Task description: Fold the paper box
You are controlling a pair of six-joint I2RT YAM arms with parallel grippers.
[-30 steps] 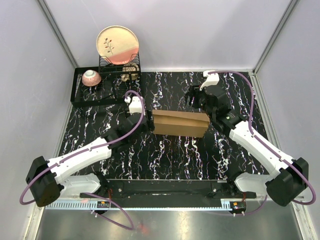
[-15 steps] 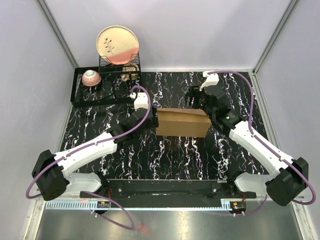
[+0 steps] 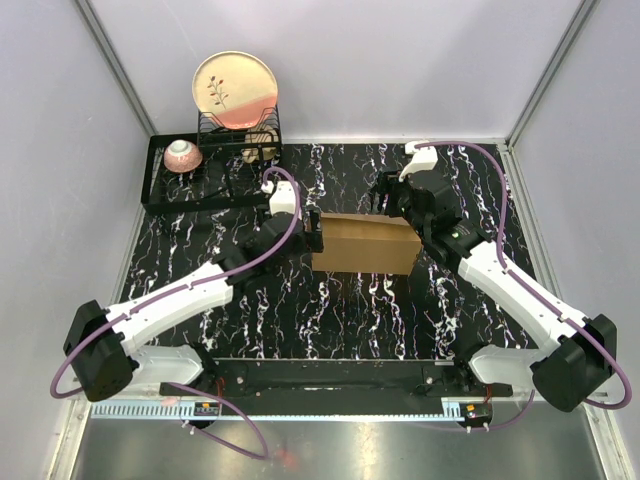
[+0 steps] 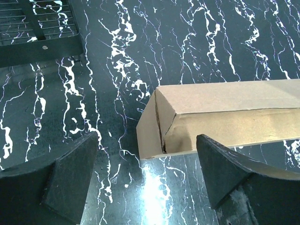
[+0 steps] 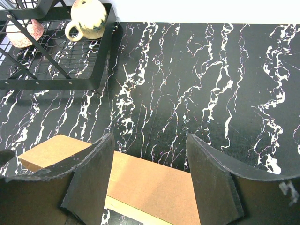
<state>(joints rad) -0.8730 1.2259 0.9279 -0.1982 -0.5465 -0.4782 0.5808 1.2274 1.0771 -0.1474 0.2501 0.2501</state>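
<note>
The paper box (image 3: pixel 365 243) is a brown cardboard carton lying lengthwise in the middle of the black marbled table (image 3: pixel 330 310). My left gripper (image 3: pixel 310 232) is at its left end, open. In the left wrist view the box's (image 4: pixel 225 110) folded end with a slit faces the left gripper (image 4: pixel 146 138), just ahead of the fingers (image 4: pixel 70 173), which touch nothing. My right gripper (image 3: pixel 388 203) hovers at the box's back right corner, open. In the right wrist view the box's flat top (image 5: pixel 150 187) lies below and between the fingers (image 5: pixel 89 178) of the right gripper (image 5: pixel 150 137).
A black dish rack (image 3: pixel 200 185) stands at the back left with an upright plate (image 3: pixel 236 90), a pink bowl (image 3: pixel 182 155) and a cream mug (image 5: pixel 89 18). Grey walls close in the left, back and right sides.
The left gripper moved back and right along the box's left end and opened wider. The box went from a slanted, flatter shape to a squarer carton and shifted slightly right. The right arm stayed put.
</note>
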